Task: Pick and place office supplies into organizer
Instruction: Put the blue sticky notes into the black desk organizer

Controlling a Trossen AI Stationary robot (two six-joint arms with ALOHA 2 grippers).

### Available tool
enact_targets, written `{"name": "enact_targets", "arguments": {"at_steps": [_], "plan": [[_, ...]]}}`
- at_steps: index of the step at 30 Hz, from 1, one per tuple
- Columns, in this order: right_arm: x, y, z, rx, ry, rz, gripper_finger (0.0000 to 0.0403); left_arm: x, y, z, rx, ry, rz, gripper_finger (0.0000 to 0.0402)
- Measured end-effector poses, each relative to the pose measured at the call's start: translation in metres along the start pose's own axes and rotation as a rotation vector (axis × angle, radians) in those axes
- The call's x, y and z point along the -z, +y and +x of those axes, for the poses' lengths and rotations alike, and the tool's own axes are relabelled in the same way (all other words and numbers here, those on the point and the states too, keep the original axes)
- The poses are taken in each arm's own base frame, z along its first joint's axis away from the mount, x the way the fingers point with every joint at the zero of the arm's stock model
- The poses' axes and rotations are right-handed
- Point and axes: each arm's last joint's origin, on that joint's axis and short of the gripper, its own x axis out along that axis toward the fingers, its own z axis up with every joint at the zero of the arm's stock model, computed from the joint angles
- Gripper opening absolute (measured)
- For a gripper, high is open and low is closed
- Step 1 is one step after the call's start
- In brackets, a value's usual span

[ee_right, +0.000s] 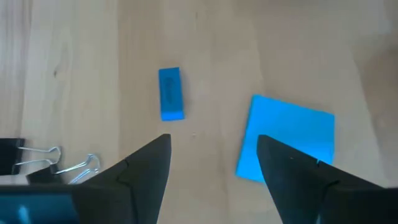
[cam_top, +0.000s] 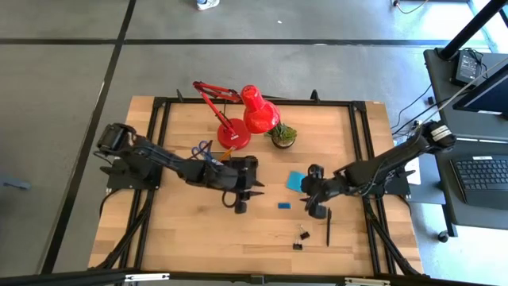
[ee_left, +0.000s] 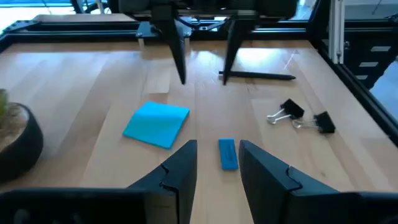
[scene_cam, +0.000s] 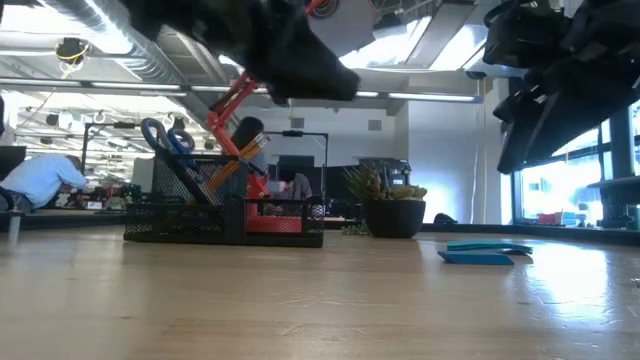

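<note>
High view. Wooden table [cam_top: 182, 238]. Left gripper [cam_top: 240, 200] just left of centre, fingers apart, holding nothing. Right gripper [cam_top: 316, 202] right of centre, fingers apart, holding nothing. Blue eraser [cam_top: 284, 205] on the bare wood between the two grippers. Blue note pad [cam_top: 295, 180] at 1 o'clock from the eraser, just beside the right arm. Two binder clips [cam_top: 301, 239] at 5 o'clock from the eraser, near the front edge. Black pen [cam_top: 329, 227] at 3 o'clock from the clips. Organizer [cam_top: 218, 163] under the left arm, scissors [cam_top: 202, 148] at its far-left end. Red lamp [cam_top: 246, 117] and potted plant [cam_top: 282, 134] at 12 o'clock.

Low view. Organizer [scene_cam: 225, 218] at left, holding blue-handled scissors [scene_cam: 165, 136] and orange pencils [scene_cam: 222, 172] upright. Potted plant [scene_cam: 392, 205] centre. Note pad [scene_cam: 485, 252] flat at right.

Left wrist view. Own fingers [ee_left: 180, 171] apart; eraser [ee_left: 227, 154] lies between them, untouched. Note pad [ee_left: 157, 124], binder clips [ee_left: 301, 116] and pen [ee_left: 256, 76] beyond.

Right wrist view. Own fingers [ee_right: 146, 169] apart above bare wood; eraser [ee_right: 170, 93], note pad [ee_right: 288, 137] and binder clips [ee_right: 50, 164] apart from each other.
</note>
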Motion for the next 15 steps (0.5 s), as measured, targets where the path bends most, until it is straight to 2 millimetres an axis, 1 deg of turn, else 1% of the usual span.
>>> {"name": "enact_targets", "arguments": {"at_steps": [3, 8, 11, 15], "plan": [[0.001, 0.004, 0.002, -0.002, 0.012, 0.027, 0.0242, 0.008, 0.006, 0.017, 0.007, -0.035, 0.006, 0.0113], [0.001, 0.004, 0.002, -0.004, 0.009, 0.069, 0.0242, 0.011, 0.009, 0.051, 0.006, -0.082, 0.047, 0.0113], [0.001, 0.004, 0.002, -0.004, 0.008, 0.084, 0.0242, 0.007, 0.007, 0.067, -0.012, -0.081, 0.074, 0.0113], [0.001, 0.004, 0.002, -0.004, 0.008, 0.083, 0.0242, -0.001, -0.001, 0.08, -0.079, -0.08, 0.099, 0.0113]]}}
